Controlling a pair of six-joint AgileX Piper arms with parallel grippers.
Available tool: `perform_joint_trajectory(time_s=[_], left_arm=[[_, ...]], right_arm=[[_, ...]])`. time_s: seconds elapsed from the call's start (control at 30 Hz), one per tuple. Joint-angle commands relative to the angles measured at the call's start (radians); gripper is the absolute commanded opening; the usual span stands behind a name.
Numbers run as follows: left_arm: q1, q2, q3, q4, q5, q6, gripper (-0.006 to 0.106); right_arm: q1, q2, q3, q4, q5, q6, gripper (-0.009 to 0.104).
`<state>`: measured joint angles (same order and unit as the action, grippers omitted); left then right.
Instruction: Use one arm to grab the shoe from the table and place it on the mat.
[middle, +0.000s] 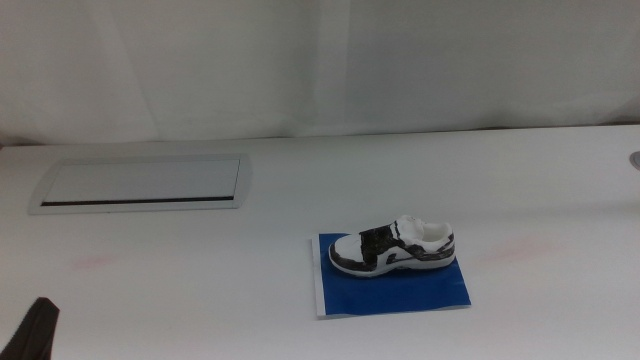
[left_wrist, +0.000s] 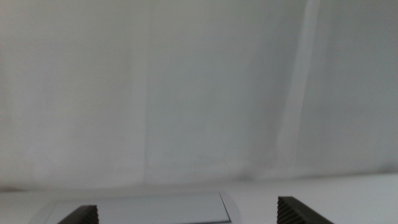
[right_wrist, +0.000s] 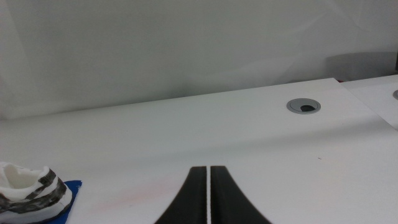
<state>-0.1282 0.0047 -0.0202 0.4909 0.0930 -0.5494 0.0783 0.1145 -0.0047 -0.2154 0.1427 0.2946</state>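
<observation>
The white and black shoe (middle: 392, 248) lies on its sole on the blue mat (middle: 390, 288), toe toward the left, in the middle view right of centre on the white table (middle: 200, 270). Nothing touches it. The right wrist view shows its heel end (right_wrist: 28, 186) and a corner of the mat (right_wrist: 70, 189) off to one side of my right gripper (right_wrist: 208, 169), which is shut, empty and well above the bare table. My left gripper (left_wrist: 186, 214) is open and empty; only a dark tip of it (middle: 38, 326) shows at the middle view's bottom left corner.
A grey-framed inset panel (middle: 140, 183) lies in the table at the back left and also shows in the left wrist view (left_wrist: 143, 208). A round grey cable grommet (right_wrist: 305, 106) sits near the table's right edge. A white curtain closes the back.
</observation>
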Motion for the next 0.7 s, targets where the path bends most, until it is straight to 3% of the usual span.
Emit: perform_joint_trajectory(time_s=[0.0, 0.5, 0.6, 0.67], left_arm=[[0.002, -0.035, 0.061, 0.009, -0.064, -0.001, 0.071], [0.000, -0.035, 0.056, -0.001, 0.014, 0.058, 0.071], [0.000, -0.035, 0.056, -0.001, 0.016, 0.047, 0.042], [0.000, -0.035, 0.056, -0.001, 0.016, 0.043, 0.006]], right_arm=[[-0.008, -0.008, 0.039, -0.010, 0.003, -0.006, -0.003], [-0.008, -0.008, 0.039, -0.010, 0.009, -0.006, -0.003], [-0.008, -0.008, 0.039, -0.010, 0.009, -0.006, -0.003], [-0.008, -0.008, 0.039, -0.010, 0.009, -0.006, -0.003]])
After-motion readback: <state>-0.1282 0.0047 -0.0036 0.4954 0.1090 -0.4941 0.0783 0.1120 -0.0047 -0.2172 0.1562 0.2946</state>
